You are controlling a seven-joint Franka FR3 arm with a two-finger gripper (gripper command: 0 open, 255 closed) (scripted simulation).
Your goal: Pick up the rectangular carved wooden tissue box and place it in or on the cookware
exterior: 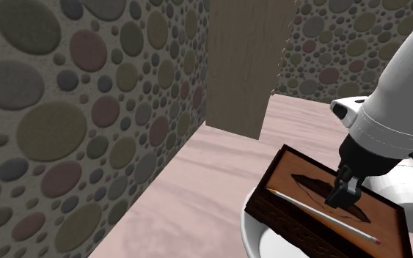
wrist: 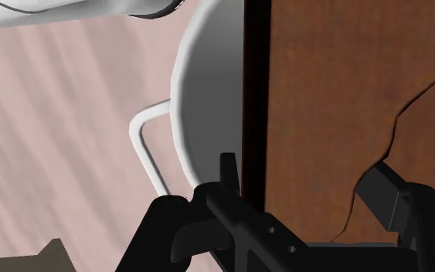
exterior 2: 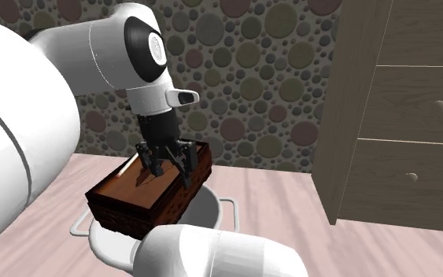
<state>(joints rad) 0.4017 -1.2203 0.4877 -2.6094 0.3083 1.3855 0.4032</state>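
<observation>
The brown carved tissue box [exterior: 294, 174] lies tilted across the top of the white cookware [exterior: 253, 229], a pot with wire handles. In the second exterior view the box [exterior 2: 145, 201] covers most of the pot [exterior 2: 205, 211]. My gripper [exterior: 342, 192] is down at the box's top, by the dark oval slot, with its fingers spread apart. In the wrist view the gripper [wrist: 306, 181] has one finger just outside the box's [wrist: 324, 93] dark side edge and the other over the slot; neither visibly presses the box. Beside the box I see the pot [wrist: 208, 100] wall and one handle [wrist: 142, 139].
A thin pale pencil [exterior: 322, 215] with a pink tip lies across the box top. A tall wooden cabinet [exterior: 241, 66] stands at the table's far end; its drawers [exterior 2: 404, 118] show in the second exterior view. A spotted wall [exterior: 65, 110] borders the pale wood table [exterior: 197, 183].
</observation>
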